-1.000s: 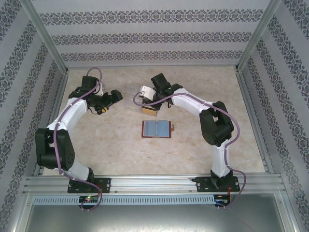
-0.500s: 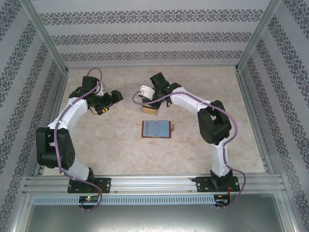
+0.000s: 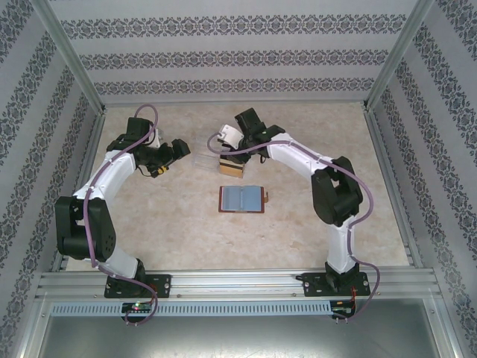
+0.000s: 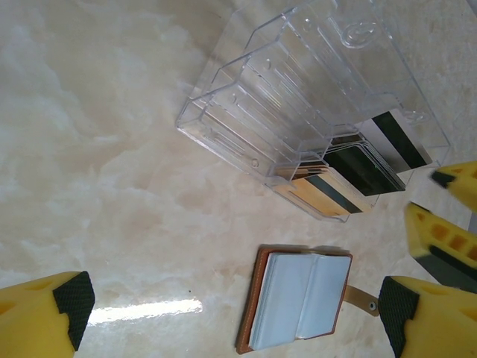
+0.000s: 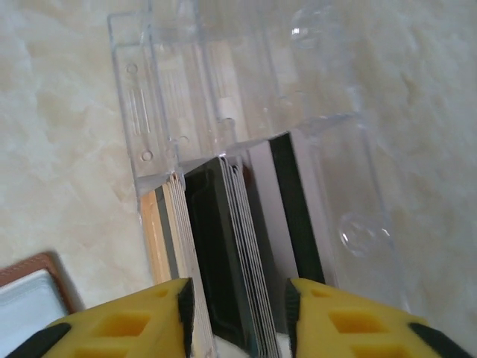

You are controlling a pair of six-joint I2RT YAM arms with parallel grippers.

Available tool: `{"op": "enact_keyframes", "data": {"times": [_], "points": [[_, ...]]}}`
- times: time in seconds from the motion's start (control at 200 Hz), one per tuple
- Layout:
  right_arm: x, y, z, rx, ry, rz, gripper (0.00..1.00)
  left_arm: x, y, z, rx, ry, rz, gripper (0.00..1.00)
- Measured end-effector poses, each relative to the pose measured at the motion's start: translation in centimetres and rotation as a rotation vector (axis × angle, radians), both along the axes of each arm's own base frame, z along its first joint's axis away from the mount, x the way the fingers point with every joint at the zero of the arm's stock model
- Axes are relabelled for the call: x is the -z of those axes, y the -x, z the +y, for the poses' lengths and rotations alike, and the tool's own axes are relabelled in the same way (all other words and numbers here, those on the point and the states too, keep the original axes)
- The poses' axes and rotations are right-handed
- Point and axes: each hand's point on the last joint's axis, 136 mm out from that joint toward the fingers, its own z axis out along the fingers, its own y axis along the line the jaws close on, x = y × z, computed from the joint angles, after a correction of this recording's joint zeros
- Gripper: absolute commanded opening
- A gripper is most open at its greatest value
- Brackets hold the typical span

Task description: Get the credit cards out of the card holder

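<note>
A clear stepped plastic card holder (image 3: 204, 159) lies mid-table, with a stack of credit cards (image 3: 231, 170) standing on edge in its right end. In the right wrist view the cards (image 5: 231, 246), black, grey and tan, sit between my right gripper's (image 5: 237, 317) open fingers, which straddle the stack from above. The clear card holder (image 5: 223, 82) stretches beyond them. My left gripper (image 3: 177, 148) hovers to the left of the holder, open and holding nothing. Its wrist view shows the holder (image 4: 298, 97), the cards (image 4: 350, 175) and the right gripper's yellow fingers (image 4: 440, 231).
A brown leather card wallet (image 3: 242, 198) lies open just in front of the clear holder, showing pale plastic sleeves (image 4: 302, 298) and a strap with a snap. Metal frame posts and patterned walls ring the marble table (image 3: 164, 224).
My right gripper has risen slightly and begun to open over the cards' end of the clear holder. The left arm, the holder and the wallet have stayed put.
</note>
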Motion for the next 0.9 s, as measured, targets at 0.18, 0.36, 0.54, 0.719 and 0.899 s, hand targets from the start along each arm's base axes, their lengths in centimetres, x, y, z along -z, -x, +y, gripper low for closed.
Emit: {"op": "enact_keyframes", "data": {"times": [0.18,0.36,0.54,0.719,0.899], "points": [[-5.3,2.8,-2.1,0.199,-0.130,-0.035,0.73,0.0,0.1,-0.3,0.007,0.023,0.001,1.00],[-6.6,7.0,-2.1,0.381,-0.243,0.007,0.76,1.7,1.4,-0.9,0.000,0.062,0.041,1.00],[-2.7,10.8,-2.0,0.567,-0.267,0.130,0.77,2.5,3.2,-1.6,-0.001,0.089,0.047,1.00],[-0.6,12.9,-1.4,0.689,-0.279,0.196,0.79,1.5,3.5,-2.5,0.009,0.102,-0.004,1.00],[2.4,13.3,-0.8,0.793,-0.280,0.282,0.78,1.6,3.7,-3.5,0.033,0.105,-0.010,1.00]]}}
